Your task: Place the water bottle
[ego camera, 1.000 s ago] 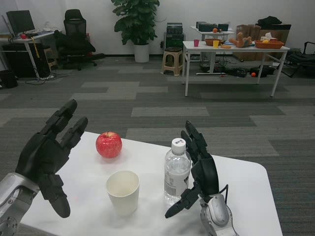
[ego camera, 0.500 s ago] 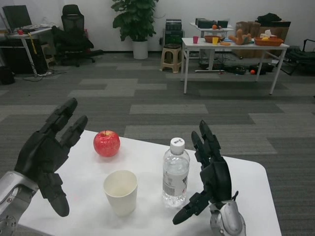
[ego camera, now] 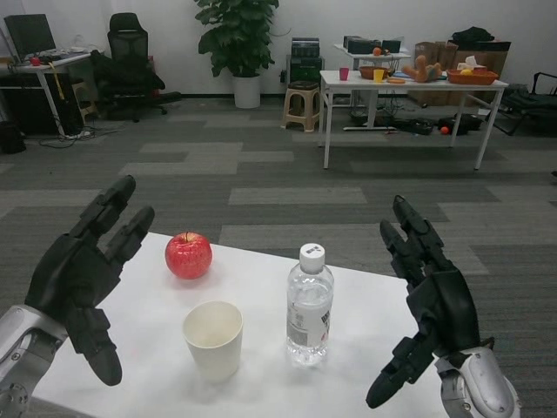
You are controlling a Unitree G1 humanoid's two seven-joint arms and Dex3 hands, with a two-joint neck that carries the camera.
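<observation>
A clear water bottle (ego camera: 310, 307) with a white cap stands upright on the white table (ego camera: 365, 348), right of the middle. My right hand (ego camera: 428, 305) is raised to the right of the bottle, apart from it, fingers spread and holding nothing. Over the table's left side my left hand (ego camera: 83, 277) hangs with its fingers apart, also holding nothing.
A white paper cup (ego camera: 213, 338) stands just left of the bottle. A red apple (ego camera: 189, 255) lies further back on the left. Beyond the table are grey carpet, a second white table (ego camera: 409, 87) with items, a stool, an office chair and a potted plant.
My right hand has let go of the bottle and moved away to the right. The bottle stays standing. The view has shifted slightly.
</observation>
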